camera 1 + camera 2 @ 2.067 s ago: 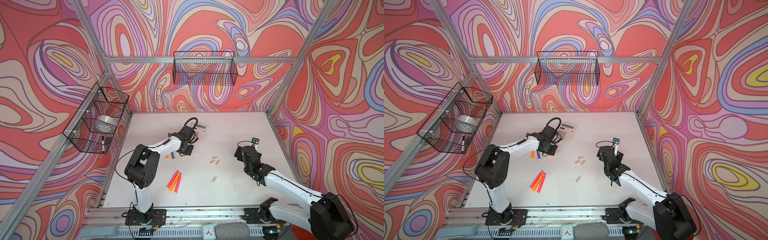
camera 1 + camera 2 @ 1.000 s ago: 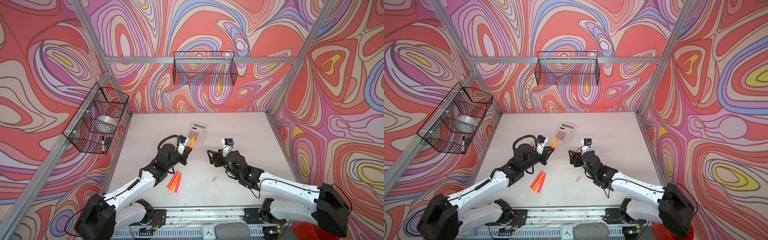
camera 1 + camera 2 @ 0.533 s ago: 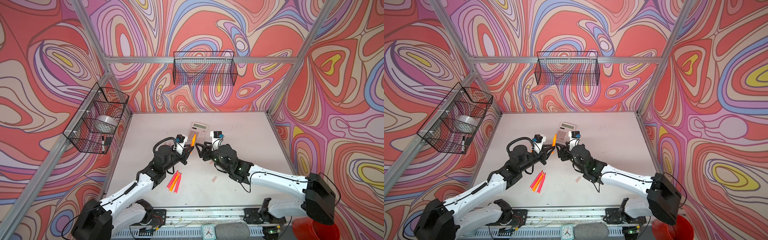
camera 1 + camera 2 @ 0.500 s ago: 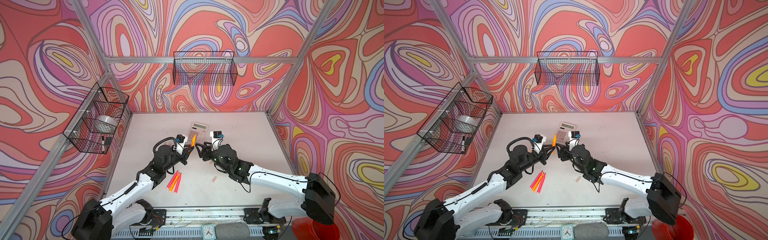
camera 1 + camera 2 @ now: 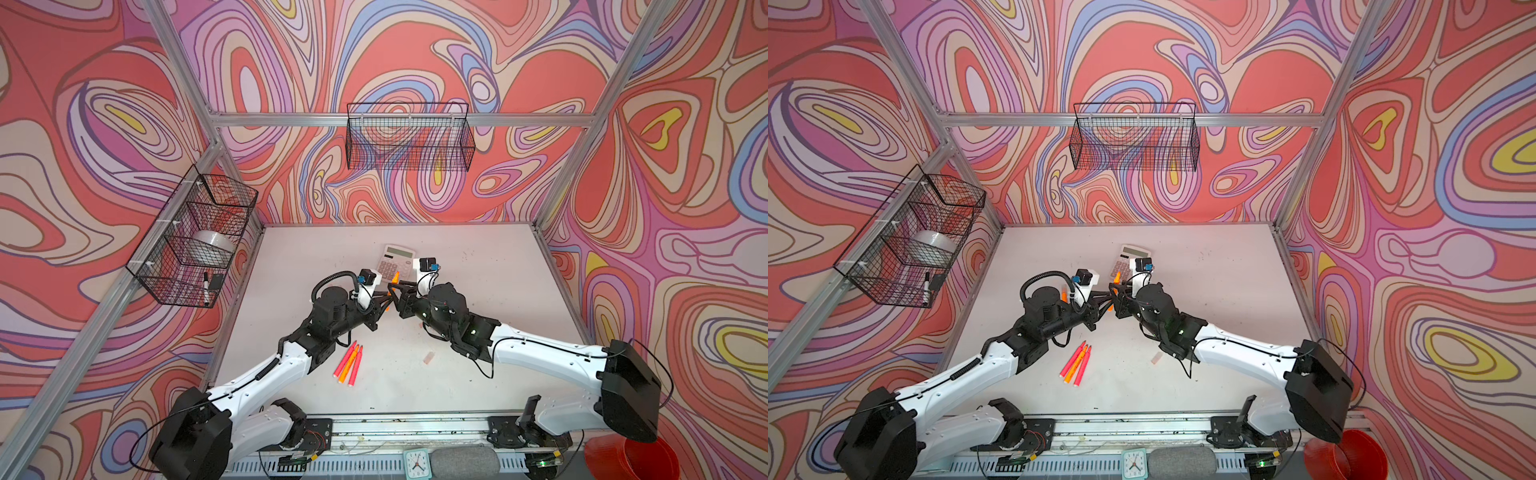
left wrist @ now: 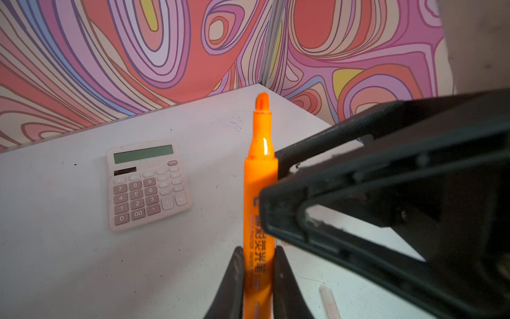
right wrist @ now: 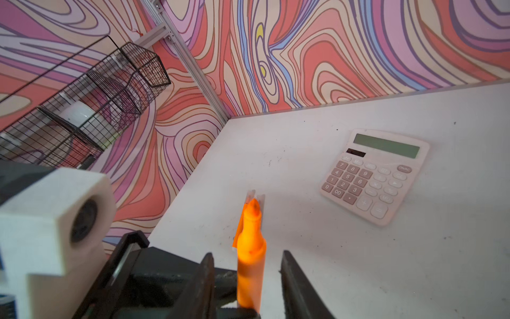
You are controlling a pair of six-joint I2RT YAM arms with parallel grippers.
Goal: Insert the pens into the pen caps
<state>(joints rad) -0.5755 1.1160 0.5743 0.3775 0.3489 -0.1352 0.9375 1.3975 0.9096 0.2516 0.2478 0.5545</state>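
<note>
My left gripper (image 6: pixel 259 250) (image 5: pixel 382 297) is shut on the lower barrel of an orange pen (image 6: pixel 259 193), held above the table with its uncapped tip pointing up and away. My right gripper (image 7: pixel 247 254) (image 5: pixel 397 291) meets it from the right. Its jaws stand open on either side of that pen's (image 7: pixel 249 248) upper barrel, with a gap showing on each side. Three more pens (image 5: pixel 349 365) (image 5: pixel 1076 365) lie side by side on the table below the left arm. A pale pen cap (image 5: pixel 429 357) (image 5: pixel 1156 358) lies alone under the right arm.
A white calculator (image 5: pixel 395 262) (image 7: pixel 378 171) lies just behind the two grippers. A wire basket (image 5: pixel 195 245) hangs on the left wall, another wire basket (image 5: pixel 409 141) on the back wall. Another orange pen (image 5: pixel 1063 296) shows behind the left arm.
The right arm has swung left across the table to the held pen, and its jaws have narrowed around the barrel. The left gripper has lifted the orange pen up from the table.
</note>
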